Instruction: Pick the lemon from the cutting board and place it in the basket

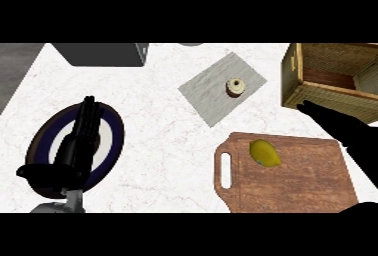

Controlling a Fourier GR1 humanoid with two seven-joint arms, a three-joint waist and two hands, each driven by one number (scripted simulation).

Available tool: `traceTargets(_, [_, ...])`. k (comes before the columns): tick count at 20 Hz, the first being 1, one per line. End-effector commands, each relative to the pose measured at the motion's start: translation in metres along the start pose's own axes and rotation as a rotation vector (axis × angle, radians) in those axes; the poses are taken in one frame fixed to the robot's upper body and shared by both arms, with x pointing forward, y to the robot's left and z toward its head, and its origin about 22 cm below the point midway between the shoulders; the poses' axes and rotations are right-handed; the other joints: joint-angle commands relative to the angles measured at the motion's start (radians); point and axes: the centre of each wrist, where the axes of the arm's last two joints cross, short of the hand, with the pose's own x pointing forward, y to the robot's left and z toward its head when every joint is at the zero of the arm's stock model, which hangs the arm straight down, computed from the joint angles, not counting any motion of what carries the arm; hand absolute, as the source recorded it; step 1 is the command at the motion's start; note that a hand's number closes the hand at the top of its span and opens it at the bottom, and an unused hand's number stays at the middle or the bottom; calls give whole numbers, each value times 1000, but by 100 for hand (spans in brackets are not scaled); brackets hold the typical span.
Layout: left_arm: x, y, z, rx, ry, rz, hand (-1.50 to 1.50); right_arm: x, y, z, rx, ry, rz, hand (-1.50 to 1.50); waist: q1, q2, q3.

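Observation:
A yellow lemon [265, 153] lies on the upper left part of a brown wooden cutting board [295, 185] at the lower right. The woven basket [299, 95] stands at the upper right, its inside showing nothing. My right hand [347, 131] hangs over the board's right edge, to the right of the lemon and apart from it, fingers straight and pointing up-left toward the basket's near corner. My left hand [74, 150] rests open at the left, fingers up, over a plate.
A blue-rimmed plate [111, 132] lies under my left hand. A grey cloth [210, 92] with a small round pastry [235, 87] sits at the centre back. A dark grey box [103, 54] stands at the back left. The counter's left edge runs at the far left.

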Motion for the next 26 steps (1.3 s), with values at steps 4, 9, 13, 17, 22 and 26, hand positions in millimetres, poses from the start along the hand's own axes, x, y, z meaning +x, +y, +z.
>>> traceTargets(4, [-7,5,0,-7,0,21,0,24,6,-14,27,91,81,-150,4,3,2])
traceTargets(9, [12,13,0,24,3,8,0,2,30,-29,55,139,120,-150,-2,2,4])
traceTargets(13, [11,22,4,18,-4,-1,0,2,40,-26,41,133,75,-150,-5,1,3])
traceTargets(17, [5,11,2,5,0,3,0,-12,49,-46,59,121,58,-150,-4,2,3])
traceTargets(22, [14,6,7,6,17,15,0,-33,87,-47,51,93,41,-150,-5,1,4])
traceTargets(26, [14,6,-1,25,-7,5,0,-12,91,-54,41,78,50,-150,-3,2,3])
